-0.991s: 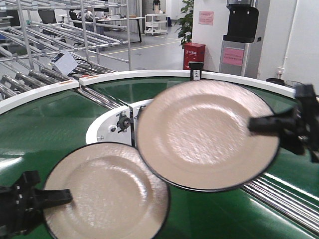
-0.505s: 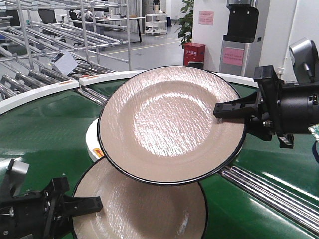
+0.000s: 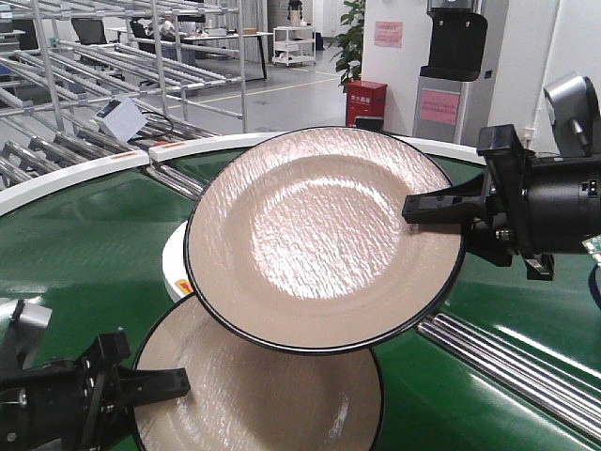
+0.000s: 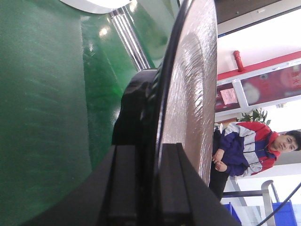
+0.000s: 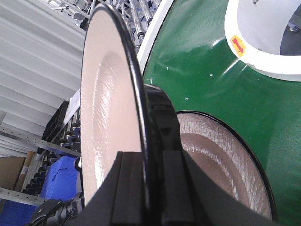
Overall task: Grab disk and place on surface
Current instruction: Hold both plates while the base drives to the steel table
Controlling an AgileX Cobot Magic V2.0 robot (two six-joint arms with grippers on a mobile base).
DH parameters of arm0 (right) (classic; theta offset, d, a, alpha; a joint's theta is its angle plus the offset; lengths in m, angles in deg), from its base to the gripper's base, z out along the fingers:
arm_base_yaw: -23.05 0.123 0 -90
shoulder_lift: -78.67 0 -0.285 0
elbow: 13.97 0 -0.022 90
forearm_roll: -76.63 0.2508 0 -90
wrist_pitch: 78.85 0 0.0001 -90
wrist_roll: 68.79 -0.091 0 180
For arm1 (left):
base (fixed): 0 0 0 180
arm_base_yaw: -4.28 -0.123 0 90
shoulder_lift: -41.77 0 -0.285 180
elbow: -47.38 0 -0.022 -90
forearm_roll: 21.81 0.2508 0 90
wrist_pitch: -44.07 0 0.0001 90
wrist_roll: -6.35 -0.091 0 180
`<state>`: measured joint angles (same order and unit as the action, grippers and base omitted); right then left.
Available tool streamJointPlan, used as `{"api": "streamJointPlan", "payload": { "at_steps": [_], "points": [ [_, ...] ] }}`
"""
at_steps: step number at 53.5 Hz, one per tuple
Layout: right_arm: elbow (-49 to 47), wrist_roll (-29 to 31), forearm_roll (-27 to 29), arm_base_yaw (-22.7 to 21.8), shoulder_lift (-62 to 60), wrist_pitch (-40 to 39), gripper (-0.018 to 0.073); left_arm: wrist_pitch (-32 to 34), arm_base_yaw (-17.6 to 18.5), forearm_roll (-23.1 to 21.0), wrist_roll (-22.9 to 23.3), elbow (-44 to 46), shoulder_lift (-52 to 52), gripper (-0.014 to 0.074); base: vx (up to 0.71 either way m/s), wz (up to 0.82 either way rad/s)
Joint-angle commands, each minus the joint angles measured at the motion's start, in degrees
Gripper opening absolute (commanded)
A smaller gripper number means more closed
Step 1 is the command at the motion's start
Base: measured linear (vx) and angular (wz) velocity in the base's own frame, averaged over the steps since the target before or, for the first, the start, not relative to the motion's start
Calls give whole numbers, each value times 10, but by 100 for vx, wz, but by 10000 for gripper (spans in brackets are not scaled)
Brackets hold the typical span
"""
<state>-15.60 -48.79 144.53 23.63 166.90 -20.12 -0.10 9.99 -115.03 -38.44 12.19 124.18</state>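
Green conveyor belting (image 3: 84, 244) curved across the whole working area, wrapped as a ring around a white hub (image 3: 174, 268). Nearest the camera, at the lower left, the left pincer (image 3: 177, 384) was clamped on the rim of the lower disk (image 3: 263, 395), a beige plate with a black edge. The left wrist view showed that rim pinched between both black fingers. This disk sat low over the belt, and whether it touched could not be told. Overlapping it from above, the upper disk (image 3: 319, 235), of the same kind, hung tilted toward the camera and well off the belt. The right pincer (image 3: 420, 209) gripped its right rim, with a finger closed on either face of the edge in the right wrist view. Steel rollers (image 3: 507, 362) ran along the belt at the lower right. Beyond the white outer rim (image 3: 75, 178) stood metal racks (image 3: 113, 56), a red box (image 3: 366, 101), a potted plant (image 3: 352, 38) and a dark dispenser (image 3: 455, 56).
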Motion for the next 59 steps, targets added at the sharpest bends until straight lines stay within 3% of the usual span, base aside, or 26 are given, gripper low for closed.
{"api": "streamJointPlan", "payload": {
  "at_steps": [1,59],
  "points": [
    [-23,-4,72,0,-21,-24,-8,-34,3,-74,5,20,-21,-1,0,0],
    [-23,-4,72,0,-21,-24,-8,-34,3,-74,5,20,-21,-1,-9,-2]
  ]
}}
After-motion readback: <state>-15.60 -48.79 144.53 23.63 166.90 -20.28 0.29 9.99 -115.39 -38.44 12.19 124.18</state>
